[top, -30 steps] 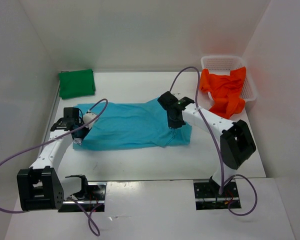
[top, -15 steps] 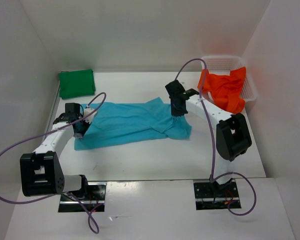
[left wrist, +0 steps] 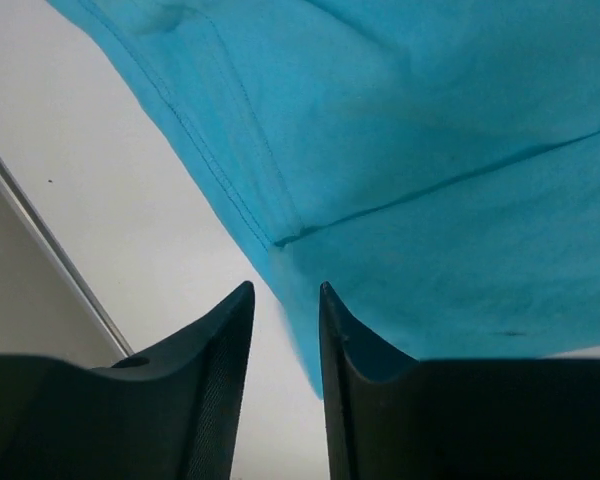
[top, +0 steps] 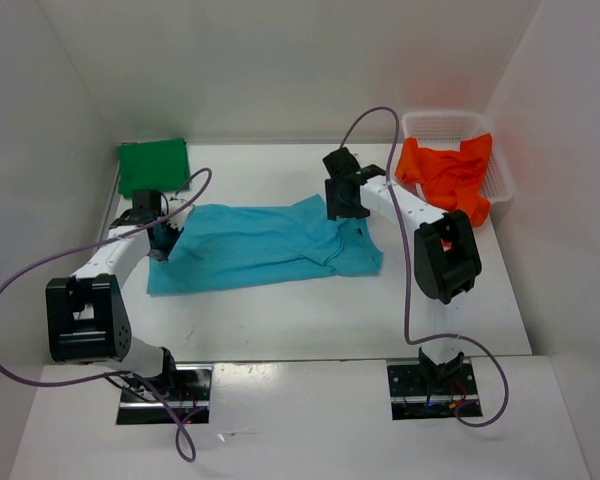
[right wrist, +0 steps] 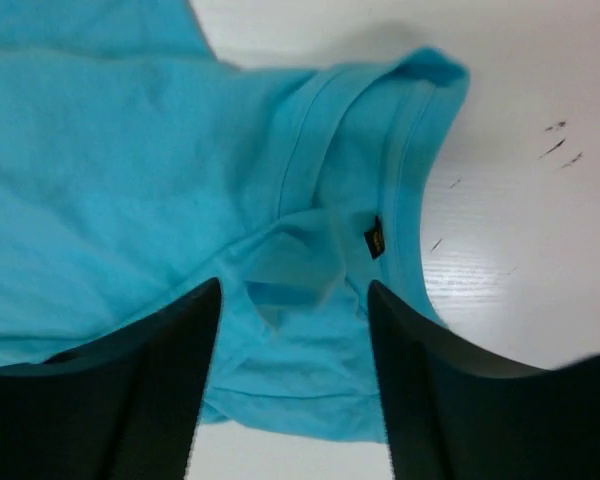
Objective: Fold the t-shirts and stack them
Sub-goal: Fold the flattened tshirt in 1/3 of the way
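Note:
The turquoise t-shirt (top: 265, 245) lies spread across the middle of the table, folded lengthwise. My left gripper (top: 160, 237) hangs over its left end, jaws a little apart. In the left wrist view the shirt's hem (left wrist: 280, 235) lies below the left gripper (left wrist: 285, 300), and nothing is pinched. My right gripper (top: 345, 207) stands open above the shirt's collar end. The right wrist view shows the collar (right wrist: 320, 130) and its label (right wrist: 376, 238) under the wide-open right gripper (right wrist: 295, 290). A folded dark green t-shirt (top: 152, 166) sits at the back left. An orange-red t-shirt (top: 448, 182) hangs out of the basket.
The white mesh basket (top: 442, 122) stands at the back right against the wall. White walls close in the table on the left, back and right. Purple cables loop over both arms.
Both grippers carried the turquoise shirt's ends toward the back, then opened and let go. The shirt now lies a little farther back.

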`<state>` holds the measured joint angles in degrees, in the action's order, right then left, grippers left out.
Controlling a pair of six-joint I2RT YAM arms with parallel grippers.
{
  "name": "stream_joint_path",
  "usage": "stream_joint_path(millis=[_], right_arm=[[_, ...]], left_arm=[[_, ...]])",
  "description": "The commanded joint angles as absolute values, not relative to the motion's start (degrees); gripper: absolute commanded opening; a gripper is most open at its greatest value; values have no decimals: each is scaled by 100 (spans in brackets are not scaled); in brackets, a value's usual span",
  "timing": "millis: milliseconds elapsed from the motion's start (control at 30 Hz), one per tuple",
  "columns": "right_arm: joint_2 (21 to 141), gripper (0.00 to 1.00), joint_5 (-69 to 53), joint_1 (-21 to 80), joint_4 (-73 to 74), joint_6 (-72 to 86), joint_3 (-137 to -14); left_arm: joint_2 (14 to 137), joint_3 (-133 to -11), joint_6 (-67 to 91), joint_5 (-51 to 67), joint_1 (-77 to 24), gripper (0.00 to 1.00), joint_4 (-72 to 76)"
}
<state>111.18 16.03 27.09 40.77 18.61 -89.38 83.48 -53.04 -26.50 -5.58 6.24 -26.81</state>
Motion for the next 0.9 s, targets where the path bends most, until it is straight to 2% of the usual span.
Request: stream_joint_path(millis=[0, 33, 67, 100, 133, 200, 367, 500, 667, 800, 867], right_arm=[[11180, 69, 1714, 2462, 4174, 1924, -9404], [11075, 72, 1644, 2461, 4175, 2003, -9404], [10944, 75, 1644, 2461, 4175, 2082, -9309], [10551, 78, 1644, 2409, 4175, 2187, -9177], [10312, 82, 1644, 2408, 4175, 2423, -9019], [9620, 82, 1644, 2408, 4175, 2714, -8378], [8878, 82, 1450, 2356, 4113, 3618, -6675], [8237, 82, 942, 2066, 3518, 4183, -5619], [8024, 82, 617, 1635, 3121, 4395, -5186], [8524, 81, 107, 1363, 2717, 4280, -5124], [8823, 77, -253, 1284, 2515, 4228, -5124]], left_arm=[[8464, -5380, -2540, -650, 711, 41, -2707], [8394, -5379, -2540, -650, 712, 46, -2777], [8341, -5379, -2540, -650, 790, 62, -2830], [8176, -5379, -2540, -650, 922, 70, -2891], [8069, -5379, -2540, -650, 1001, 75, -3040], [7727, -5379, -2618, -589, 1229, 83, -3251], [7462, -4905, -2786, -501, 1345, 85, -3375], [7926, -4790, -2681, -281, 1345, 85, -3261], [8384, -4729, -2681, -220, 1345, 85, -3129], [8561, -4667, -2680, -456, 1345, 85, -2927], [8613, -4605, -2733, -535, 1345, 85, -2822]])
